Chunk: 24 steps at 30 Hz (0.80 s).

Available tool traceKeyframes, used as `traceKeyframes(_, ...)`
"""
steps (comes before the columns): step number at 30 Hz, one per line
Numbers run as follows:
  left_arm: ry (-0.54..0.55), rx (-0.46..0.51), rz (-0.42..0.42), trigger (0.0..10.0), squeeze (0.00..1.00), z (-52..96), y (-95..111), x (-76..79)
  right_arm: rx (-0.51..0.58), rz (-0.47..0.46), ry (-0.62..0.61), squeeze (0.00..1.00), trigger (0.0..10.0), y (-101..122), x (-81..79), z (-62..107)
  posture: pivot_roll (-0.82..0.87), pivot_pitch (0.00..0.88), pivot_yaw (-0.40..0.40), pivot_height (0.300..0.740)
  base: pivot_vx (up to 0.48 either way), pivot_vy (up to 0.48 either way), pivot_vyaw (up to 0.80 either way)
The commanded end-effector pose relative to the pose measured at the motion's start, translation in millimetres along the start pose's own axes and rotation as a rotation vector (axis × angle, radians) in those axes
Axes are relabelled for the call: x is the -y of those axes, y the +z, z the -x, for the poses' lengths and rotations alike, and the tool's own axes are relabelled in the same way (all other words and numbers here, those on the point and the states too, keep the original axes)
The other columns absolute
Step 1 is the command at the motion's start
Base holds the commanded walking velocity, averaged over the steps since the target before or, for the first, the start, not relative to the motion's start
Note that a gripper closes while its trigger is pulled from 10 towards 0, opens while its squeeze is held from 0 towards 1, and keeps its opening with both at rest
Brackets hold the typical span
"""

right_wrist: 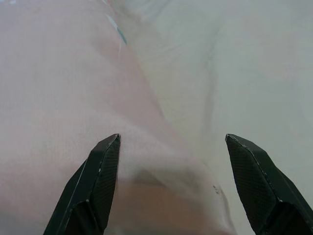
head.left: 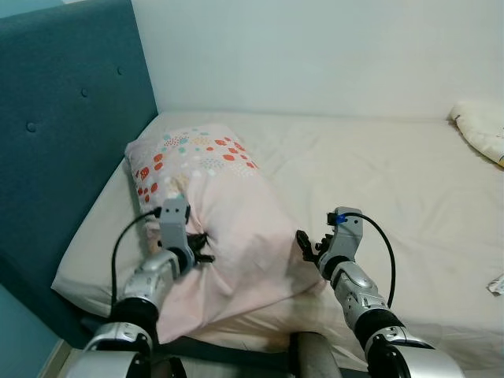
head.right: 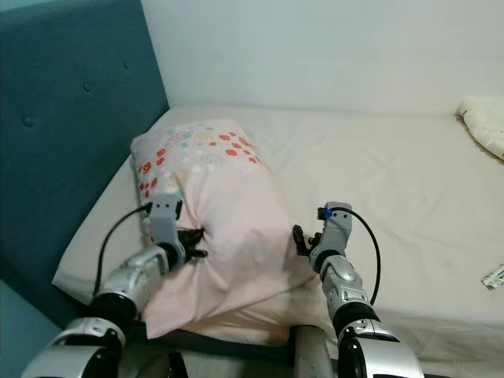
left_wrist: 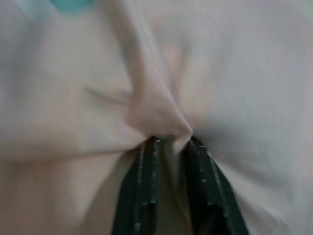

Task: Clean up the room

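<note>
A pink pillow (head.left: pixel 228 244) with a spotted end lies on the bed's left part, near the teal headboard (head.left: pixel 55 134). My left gripper (head.left: pixel 198 248) is shut on a pinched fold of the pillow (left_wrist: pixel 159 117) at its left side. At the pillow's right edge my right gripper (head.left: pixel 305 246) stands open, its fingers (right_wrist: pixel 102 171) spread over the pink fabric and the sheet, with nothing between them.
The cream mattress (head.left: pixel 378 173) stretches to the right. A second cream pillow (head.left: pixel 484 130) lies at the far right by the white wall. A small wrapper (head.left: pixel 496 285) sits at the bed's right edge.
</note>
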<state>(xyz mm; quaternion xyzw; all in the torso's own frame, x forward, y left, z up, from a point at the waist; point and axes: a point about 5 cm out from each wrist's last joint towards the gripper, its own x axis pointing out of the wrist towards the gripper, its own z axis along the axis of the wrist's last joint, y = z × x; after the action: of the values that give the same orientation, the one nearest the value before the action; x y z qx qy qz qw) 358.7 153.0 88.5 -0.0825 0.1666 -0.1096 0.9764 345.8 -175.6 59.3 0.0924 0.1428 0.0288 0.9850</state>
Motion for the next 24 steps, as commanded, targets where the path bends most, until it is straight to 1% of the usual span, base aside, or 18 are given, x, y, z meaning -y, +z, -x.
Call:
traceKeyframes(1,0.031,0.035,0.010,10.0,1.00,0.6,14,-7.0,-0.004,-0.001,0.002,0.00,10.0,0,-1.8,-0.6,-0.14,0.017,-0.001,0.546,0.000,0.000,0.00)
traceKeyframes(2,0.041,0.141,0.061,10.0,1.00,3.1,45,-13.0,-0.004,0.001,0.004,0.00,10.0,1,-1.8,-0.6,-0.14,0.018,-0.002,0.546,0.000,0.000,0.00)
traceKeyframes(3,0.036,0.164,0.074,10.0,1.00,5.0,52,-14.1,-0.004,0.002,0.004,0.00,10.0,1,-1.7,-0.6,-0.14,0.018,-0.002,0.546,0.000,0.000,0.00)
traceKeyframes(5,-0.007,0.234,0.154,10.0,1.00,9.6,74,-15.0,-0.005,0.003,0.001,0.00,10.0,0,-0.9,-0.4,-0.14,0.020,-0.003,0.546,0.000,0.000,0.00)
traceKeyframes(6,-0.007,0.234,0.154,10.0,1.00,9.6,74,-15.0,-0.005,0.003,0.001,0.00,10.0,0,-0.9,-0.4,-0.14,0.020,-0.003,0.546,0.000,0.000,0.00)
traceKeyframes(8,-0.054,0.292,0.185,10.0,1.00,16.3,95,-15.9,-0.008,0.004,-0.001,0.00,10.0,-1,0.2,0.1,-0.14,0.024,-0.003,0.546,0.000,0.000,0.00)
traceKeyframes(11,-0.055,0.317,0.172,10.0,1.00,21.9,107,-19.6,-0.011,0.005,-0.004,0.00,10.0,-2,0.9,0.7,-0.14,0.027,-0.004,0.546,0.000,0.000,0.00)
traceKeyframes(13,-0.030,0.316,0.150,10.0,1.00,22.9,107,-23.1,-0.011,0.005,-0.004,0.00,10.0,-2,1.0,0.9,-0.14,0.028,-0.005,0.546,0.000,0.000,0.00)
traceKeyframes(14,0.035,0.284,0.117,10.0,1.00,20.7,100,-30.6,-0.013,0.005,-0.004,0.00,10.0,-3,1.0,1.1,-0.14,0.030,-0.007,0.546,0.000,0.000,0.00)
traceKeyframes(15,0.035,0.284,0.117,10.0,1.00,20.7,100,-30.6,-0.013,0.005,-0.004,0.00,10.0,-3,1.0,1.1,-0.14,0.030,-0.007,0.546,0.000,0.000,0.00)
traceKeyframes(16,0.141,0.217,0.058,10.0,1.00,16.8,82,-40.8,-0.014,0.005,-0.003,0.00,10.0,-3,0.9,1.2,-0.14,0.033,-0.007,0.546,0.000,0.000,0.00)
traceKeyframes(18,0.274,0.099,-0.034,10.0,1.00,14.3,51,-53.3,-0.017,0.007,-0.002,0.00,10.0,-4,0.7,1.3,-0.14,0.033,-0.007,0.546,0.000,0.000,0.00)
traceKeyframes(19,0.341,0.031,-0.053,10.0,1.00,15.5,31,-59.5,-0.017,0.010,-0.002,0.00,10.0,-4,0.8,1.3,-0.14,0.033,-0.007,0.546,0.000,0.000,0.00)
traceKeyframes(20,0.366,-0.012,-0.013,10.0,1.00,16.9,11,-61.5,-0.016,0.011,-0.002,0.00,10.0,-4,1.0,1.3,-0.15,0.034,-0.005,0.546,0.000,0.000,0.00)
traceKeyframes(21,0.366,-0.012,-0.013,10.0,1.00,16.9,11,-61.5,-0.016,0.011,-0.002,0.00,10.0,-4,1.0,1.3,-0.15,0.034,-0.005,0.546,0.000,0.000,0.00)
traceKeyframes(22,0.391,-0.049,0.036,10.0,1.00,19.4,-6,-63.2,-0.016,0.011,-0.003,0.00,10.0,-3,1.2,1.3,-0.15,0.030,-0.004,0.546,0.000,0.000,0.00)
traceKeyframes(23,0.391,-0.049,0.036,10.0,1.00,19.4,-6,-63.2,-0.016,0.011,-0.003,0.00,10.0,-3,1.2,1.3,-0.15,0.030,-0.004,0.546,0.000,0.000,0.00)
traceKeyframes(24,0.376,-0.060,0.126,10.0,1.00,21.1,-20,-61.9,-0.014,0.011,-0.005,0.00,10.0,-3,2.0,1.5,-0.16,0.032,-0.003,0.546,0.000,0.000,0.00)
